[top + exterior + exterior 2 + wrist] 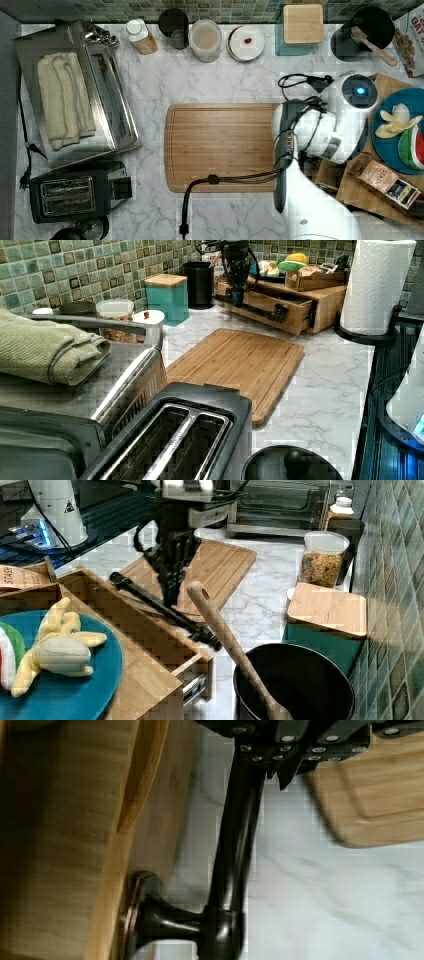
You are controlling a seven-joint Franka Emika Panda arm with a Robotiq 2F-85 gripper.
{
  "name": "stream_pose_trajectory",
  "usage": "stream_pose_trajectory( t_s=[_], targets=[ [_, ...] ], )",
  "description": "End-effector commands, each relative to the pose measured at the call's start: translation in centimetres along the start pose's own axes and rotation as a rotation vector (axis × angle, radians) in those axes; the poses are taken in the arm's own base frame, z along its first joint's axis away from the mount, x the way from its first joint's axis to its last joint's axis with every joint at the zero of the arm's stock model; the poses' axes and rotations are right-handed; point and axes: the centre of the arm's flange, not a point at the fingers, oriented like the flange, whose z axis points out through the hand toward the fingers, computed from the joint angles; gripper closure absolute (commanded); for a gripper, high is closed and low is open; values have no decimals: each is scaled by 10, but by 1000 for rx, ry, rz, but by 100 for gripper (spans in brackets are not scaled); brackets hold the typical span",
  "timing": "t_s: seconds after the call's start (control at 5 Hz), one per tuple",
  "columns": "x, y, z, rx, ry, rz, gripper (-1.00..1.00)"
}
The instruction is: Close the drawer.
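While the drawer (150, 630) is seen partly pulled out of its wooden box beside the cutting board (210, 565), its dark handle (165, 611) is met by the gripper (172, 592). Whether the bar is clenched cannot be told. A steady inward push is judged the next requirement.

Beside the matt black gripper (170, 587), the drawer (150, 625) is pale grained wood with a dark, glossy metal bar handle (235, 850), while the nearby cutting board (220, 147) is smooth striped wood on a polished, grey-veined marble counter (150, 85).

One cutting board (220, 145), one toaster (75, 192), one drawer (272, 305), one paper-towel roll (377, 282).
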Motion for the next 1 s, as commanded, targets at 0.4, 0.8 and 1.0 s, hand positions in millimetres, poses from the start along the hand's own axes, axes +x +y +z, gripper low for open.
stream_pose_trajectory(
  t_s=[0.4,0.8,1.0],
  targets=[
    [-17,214,8,-238,-10,251,100],
    [-17,214,8,-238,-10,251,100],
    [-17,214,8,-238,-10,251,100]
  ],
)
